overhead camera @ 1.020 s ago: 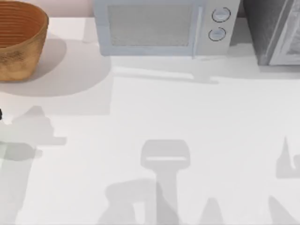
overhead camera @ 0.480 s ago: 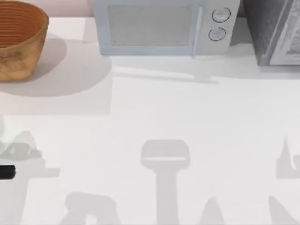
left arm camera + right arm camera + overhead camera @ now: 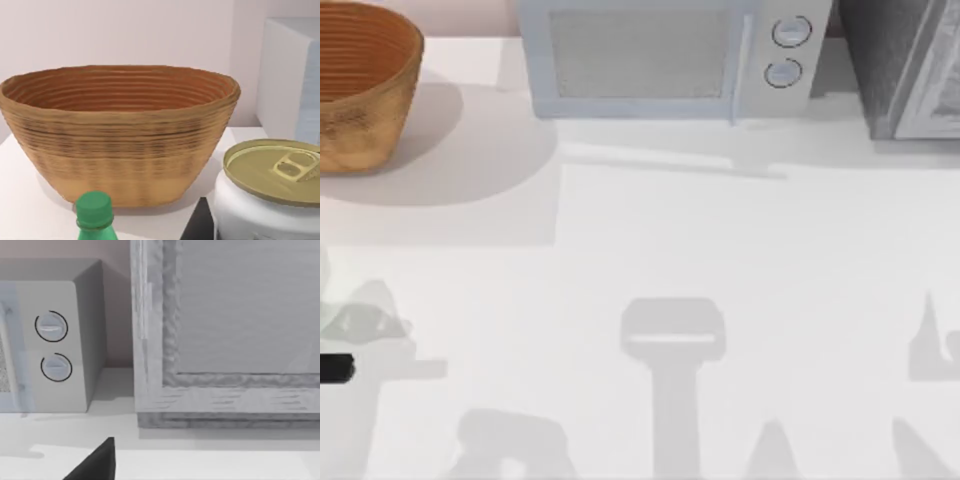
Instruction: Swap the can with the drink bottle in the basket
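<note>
One wicker basket [image 3: 365, 85] sits at the upper left of the top view, on the white bench [image 3: 720, 260]. One microwave [image 3: 670, 55] stands at the top middle, with two round knobs. In the left wrist view, one can [image 3: 267, 192] with a gold top stands near the basket [image 3: 120, 135]. One green bottle cap [image 3: 94, 210] pokes up beside it. I cannot tell how either gripper is set.
</note>
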`<state>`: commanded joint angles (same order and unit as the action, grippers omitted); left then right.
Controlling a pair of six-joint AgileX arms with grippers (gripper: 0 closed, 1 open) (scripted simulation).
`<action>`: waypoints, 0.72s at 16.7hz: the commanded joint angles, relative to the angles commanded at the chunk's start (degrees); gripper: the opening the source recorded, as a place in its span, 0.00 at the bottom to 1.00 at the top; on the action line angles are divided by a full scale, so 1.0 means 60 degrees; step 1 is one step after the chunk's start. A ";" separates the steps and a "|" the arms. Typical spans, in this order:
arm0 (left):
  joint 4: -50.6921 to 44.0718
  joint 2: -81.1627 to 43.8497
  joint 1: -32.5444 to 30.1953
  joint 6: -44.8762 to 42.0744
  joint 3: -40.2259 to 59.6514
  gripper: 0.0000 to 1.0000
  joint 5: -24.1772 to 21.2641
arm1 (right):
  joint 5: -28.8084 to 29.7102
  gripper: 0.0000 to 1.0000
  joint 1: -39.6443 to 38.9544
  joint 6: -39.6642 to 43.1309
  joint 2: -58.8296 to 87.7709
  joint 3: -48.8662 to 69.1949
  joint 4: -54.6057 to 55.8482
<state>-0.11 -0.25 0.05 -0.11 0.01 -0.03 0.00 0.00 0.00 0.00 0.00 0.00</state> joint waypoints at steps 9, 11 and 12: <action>0.2720 -0.3597 -0.0582 0.0194 0.2175 0.00 -0.1687 | 0.0000 1.00 0.0000 0.0000 0.0000 0.0000 0.0000; 0.3405 -0.4640 -0.0741 0.0219 0.2760 0.00 -0.2182 | 0.0000 1.00 0.0000 0.0000 0.0000 0.0000 0.0000; 0.3730 -0.5148 -0.0815 0.0230 0.3038 0.00 -0.2420 | 0.0000 1.00 0.0000 0.0000 0.0000 0.0000 0.0000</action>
<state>22.27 -31.14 -4.84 1.27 18.24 -14.55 0.00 0.00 0.00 0.00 0.00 0.00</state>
